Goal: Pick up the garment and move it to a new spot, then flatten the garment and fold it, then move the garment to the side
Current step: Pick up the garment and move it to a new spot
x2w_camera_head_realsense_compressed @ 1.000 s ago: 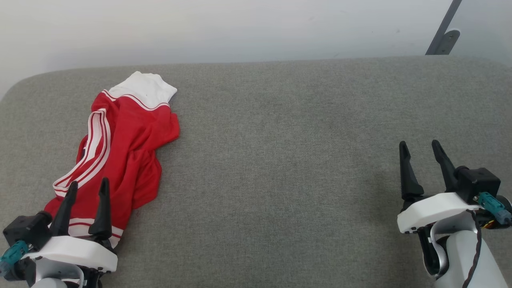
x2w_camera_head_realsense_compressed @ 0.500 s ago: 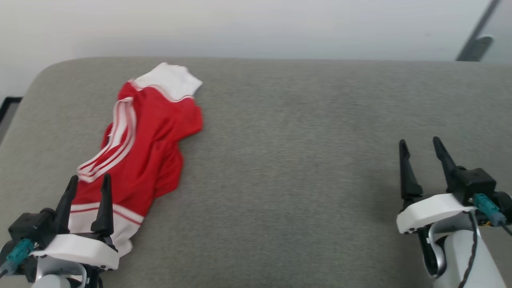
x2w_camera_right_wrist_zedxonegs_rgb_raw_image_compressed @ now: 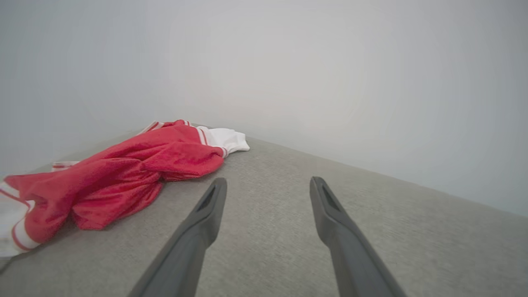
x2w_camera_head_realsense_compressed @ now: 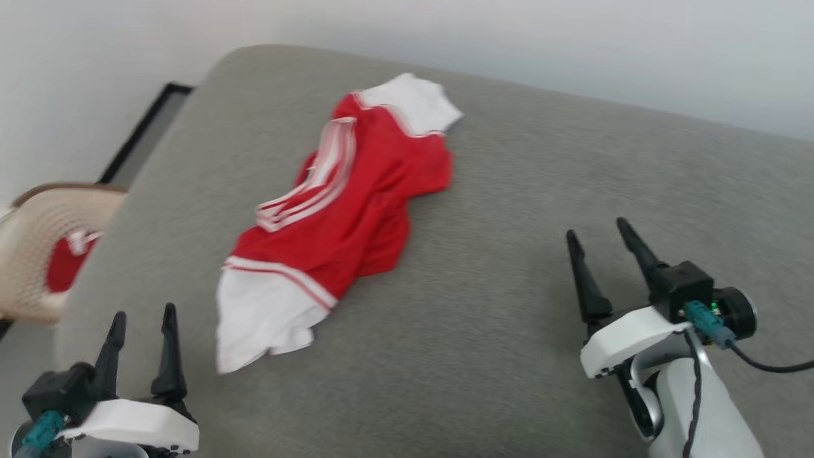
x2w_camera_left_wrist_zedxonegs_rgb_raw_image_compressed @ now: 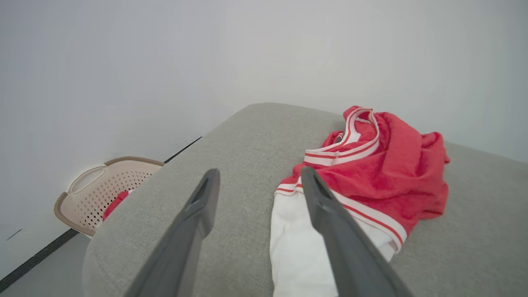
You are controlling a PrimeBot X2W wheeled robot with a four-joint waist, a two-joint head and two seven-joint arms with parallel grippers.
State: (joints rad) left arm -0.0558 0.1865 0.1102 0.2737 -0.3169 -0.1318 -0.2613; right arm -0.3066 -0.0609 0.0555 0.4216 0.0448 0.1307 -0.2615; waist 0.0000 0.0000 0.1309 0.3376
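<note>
Near: left tool [x2w_camera_head_realsense_compressed: 143,313], fingers spread and empty, over the near-left corner of the grey bench [x2w_camera_head_realsense_compressed: 509,286]; right tool [x2w_camera_head_realsense_compressed: 595,228] likewise released, well apart. The crumpled red jersey [x2w_camera_head_realsense_compressed: 356,210] lies between them, toward the left edge. Risk: pinching one loose fold may lift a single layer and drag cloth off the edge beside the laundry basket [x2w_camera_head_realsense_compressed: 38,242].

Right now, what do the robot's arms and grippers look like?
The left gripper and right gripper match: two long, tapering dark fingers on a white curved shell, a black block and teal connector alongside. A black cable leaves the right one's connector; its forearm is pale.
</note>
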